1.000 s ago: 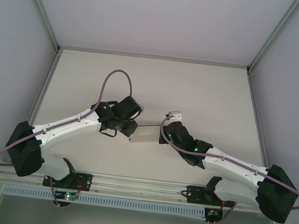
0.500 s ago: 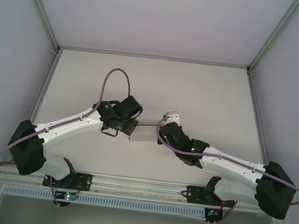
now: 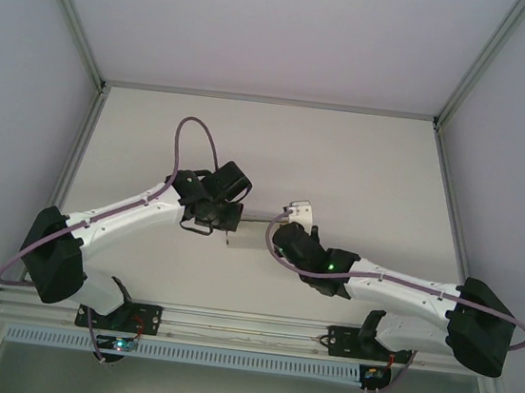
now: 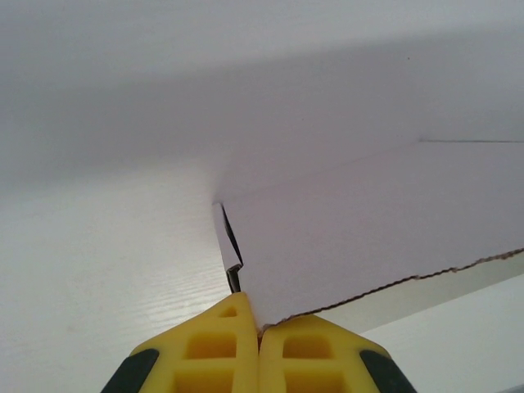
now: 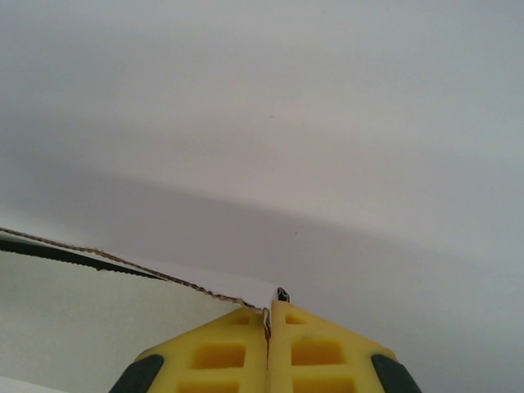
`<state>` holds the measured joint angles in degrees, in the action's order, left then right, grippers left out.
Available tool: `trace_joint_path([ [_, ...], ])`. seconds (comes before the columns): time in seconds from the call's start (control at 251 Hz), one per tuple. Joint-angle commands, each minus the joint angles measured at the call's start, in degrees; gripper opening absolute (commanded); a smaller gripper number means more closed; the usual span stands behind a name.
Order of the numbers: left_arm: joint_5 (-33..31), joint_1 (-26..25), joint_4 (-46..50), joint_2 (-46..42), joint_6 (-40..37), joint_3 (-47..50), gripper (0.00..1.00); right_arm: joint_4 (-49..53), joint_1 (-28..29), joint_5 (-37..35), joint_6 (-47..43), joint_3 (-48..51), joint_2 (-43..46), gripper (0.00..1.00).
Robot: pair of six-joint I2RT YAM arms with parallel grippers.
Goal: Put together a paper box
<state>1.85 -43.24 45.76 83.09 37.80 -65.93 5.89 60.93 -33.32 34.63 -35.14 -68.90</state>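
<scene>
Top view: your right hand [image 3: 278, 233] has stayed at the paper box [image 3: 250, 234] over the last second, and your left hand [image 3: 230, 222] has twisted a little on the box's other end. The strip of white card between them looks shorter than it did. My read is that you're squeezing or tipping a panel up along a crease, so the fold is under way but not finished. The box hangs between the two hands, over the middle of the desk [image 3: 371, 172].

Left wrist view: the left hand [image 4: 259, 329] is clenched on the box's raw bottom edge, its yellow fingers [image 4: 214, 348] pressed together with card between them. A broad panel of the box [image 4: 368, 229] rises away from the pinch, with a small flap beside it. The desk [image 4: 90, 270] lies under the box.

Right wrist view: the right hand [image 5: 268, 318] is also clamped on card, gripping a corner of the box [image 5: 106, 323] just beside its torn-looking edge.

As a container the box isn't formed yet. No closed cavity is visible and nothing can be seen inside it.
</scene>
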Motion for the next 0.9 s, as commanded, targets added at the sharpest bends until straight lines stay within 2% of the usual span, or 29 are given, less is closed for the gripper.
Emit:
trace_joint_path([
  [0.0, 7.6, 0.4, -4.3, -0.4, 4.4, -0.1, 0.00, 4.1, 1.9, 5.5, 0.7, 1.9, -2.3, 0.00],
  [0.088, 4.8, 0.4, -3.8, -0.5, 2.8, 0.8, 0.00, 3.9, 2.0, 5.3, 0.9, 2.1, -2.2, 0.00],
  [0.251, 4.9, 0.2, -12.6, -1.4, 2.4, 8.9, 0.00, 0.5, 2.0, 5.3, 1.2, 4.0, -2.0, 0.00],
  [0.323, 2.3, -0.4, -13.8, -1.1, 0.9, 10.9, 0.00, -1.7, 2.2, 5.8, 0.2, 5.0, -1.8, 0.00],
  [0.467, -6.1, -4.3, -18.1, -2.5, -0.4, 16.7, 0.00, -4.4, 2.2, 5.3, 0.3, 7.3, -1.2, 0.00],
  [0.615, -13.0, -10.6, -26.4, -5.7, -0.3, 25.3, 0.00, -6.8, 2.6, 4.9, 1.1, 10.4, 0.4, 0.00],
  [0.782, -15.8, -14.8, -33.7, -8.9, 1.1, 33.0, 0.00, -12.3, 6.3, 4.9, -3.4, 13.8, 2.6, 0.00],
  [0.894, -19.2, -17.6, -38.9, -10.0, 1.1, 36.9, 0.00, -13.5, 7.7, 3.0, -3.0, 15.3, 3.6, 0.00],
])
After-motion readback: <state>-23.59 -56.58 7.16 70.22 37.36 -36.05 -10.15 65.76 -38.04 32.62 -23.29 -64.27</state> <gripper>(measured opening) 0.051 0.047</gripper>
